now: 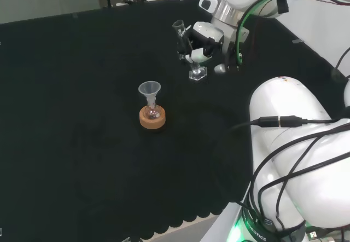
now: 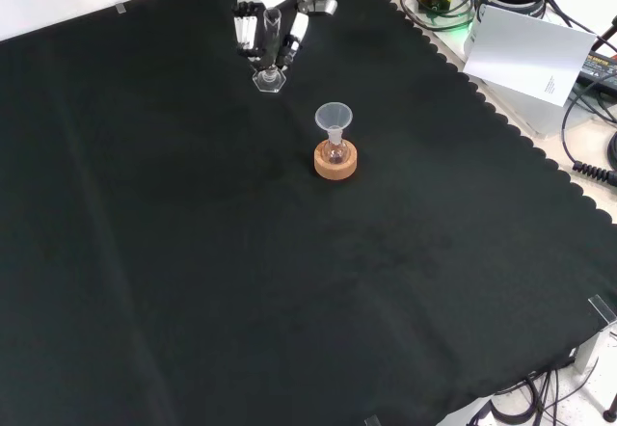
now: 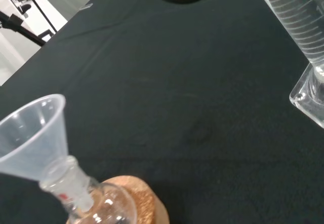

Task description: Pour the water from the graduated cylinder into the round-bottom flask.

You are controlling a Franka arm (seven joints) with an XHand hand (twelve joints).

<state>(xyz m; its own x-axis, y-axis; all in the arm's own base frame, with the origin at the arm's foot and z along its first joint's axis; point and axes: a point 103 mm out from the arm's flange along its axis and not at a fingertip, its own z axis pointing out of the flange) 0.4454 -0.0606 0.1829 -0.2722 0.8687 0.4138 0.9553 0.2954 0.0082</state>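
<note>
A clear graduated cylinder point(image 1: 185, 47) is held tilted in the hand, off the cloth, at the far side of the cloth in the front view. The hand point(image 2: 272, 16) reaches down over it, with fingers point(image 2: 249, 36) on one side and the thumb on the other, closed round the tube. The wrist view shows the cylinder's ribbed scale point(image 3: 296, 29) close by, with water in it. A small round-bottom flask point(image 2: 335, 150) sits in a cork ring point(image 1: 153, 120) and carries a clear funnel point(image 1: 149, 90) in its neck. The funnel point(image 3: 35, 133) lies a short way from the cylinder.
Black cloth covers the bench, with a scalloped edge point(image 2: 501, 118) at the front view's right. The arm's white links point(image 1: 295, 138) fill the head view's right side. Cables and a white sheet point(image 2: 530, 55) lie beyond the cloth.
</note>
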